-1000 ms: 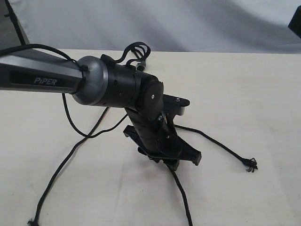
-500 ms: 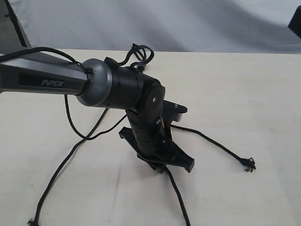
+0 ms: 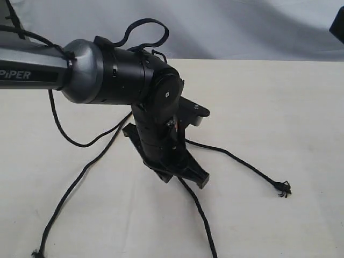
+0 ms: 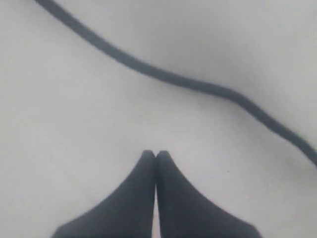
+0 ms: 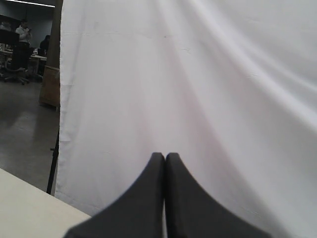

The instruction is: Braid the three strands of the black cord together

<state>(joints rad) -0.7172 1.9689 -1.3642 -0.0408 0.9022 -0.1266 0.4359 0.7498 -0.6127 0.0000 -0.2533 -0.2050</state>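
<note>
- The pale surface (image 3: 279, 107) fills most of the exterior view, and the black cord lies spread on it.
- A white curtain (image 3: 226, 27) hangs behind its far edge; in my right wrist view the same cloth (image 5: 198, 74) fills nearly everything.
- My left arm (image 3: 107, 78) reaches in from the left of the exterior view and bends down over the middle of the surface, covering the place where the cord's parts meet.
- My left tool (image 3: 172, 171) is down close to the surface. In its wrist view the left tool (image 4: 156, 153) is pressed together at the tips, with nothing that I can see between them.
- My right tool (image 5: 165, 156) is also pressed together and empty, raised and pointing at the curtain.
- The three strands fan out from under my left arm: the left strand (image 3: 80, 172) runs toward the near left corner, the middle strand (image 3: 198, 209) runs toward the near edge, and the right strand (image 3: 242, 161) curves off to the right.
- In my left wrist view one strand (image 4: 198, 84) crosses the surface just beyond the tips, not touching them.
- The right strand ends in a frayed tip (image 3: 283, 187).
</note>
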